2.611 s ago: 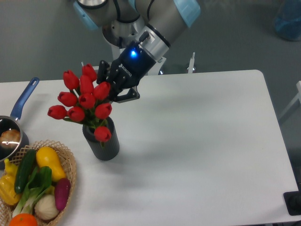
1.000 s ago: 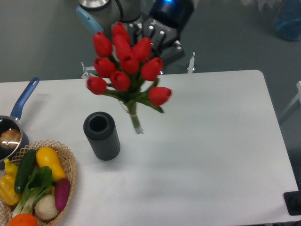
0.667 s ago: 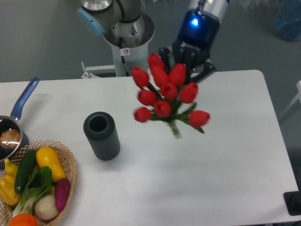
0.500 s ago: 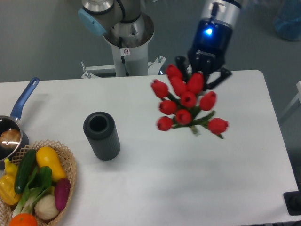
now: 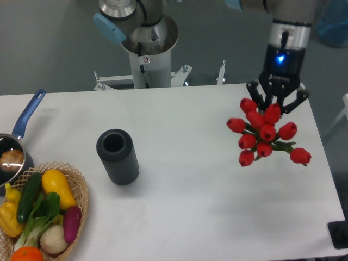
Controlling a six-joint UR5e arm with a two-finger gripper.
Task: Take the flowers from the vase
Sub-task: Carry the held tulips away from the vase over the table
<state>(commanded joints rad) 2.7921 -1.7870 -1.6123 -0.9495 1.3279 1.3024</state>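
White table (image 5: 179, 217), grey floor behind; flowers held clear of the vase near the 3 o'clock edge.

The gripper (image 5: 277, 106) has its fingers closed around the flowers (image 5: 265, 134), which hang above the table close to its right edge. Broad bare tabletop lies between them and the vase (image 5: 117, 157) at 9 o'clock, upright, its hollow showing nothing inside. At 8 o'clock a wicker basket (image 5: 81, 187) holds mixed vegetables; the blue-handled saucepan (image 5: 15, 144) sits at the left edge.

No text can be read. A small round sticker (image 5: 145, 59) with a red ring sits on the robot's base column (image 5: 147, 54), well to the left of the end effector (image 5: 277, 103), its symbol too small to make out.
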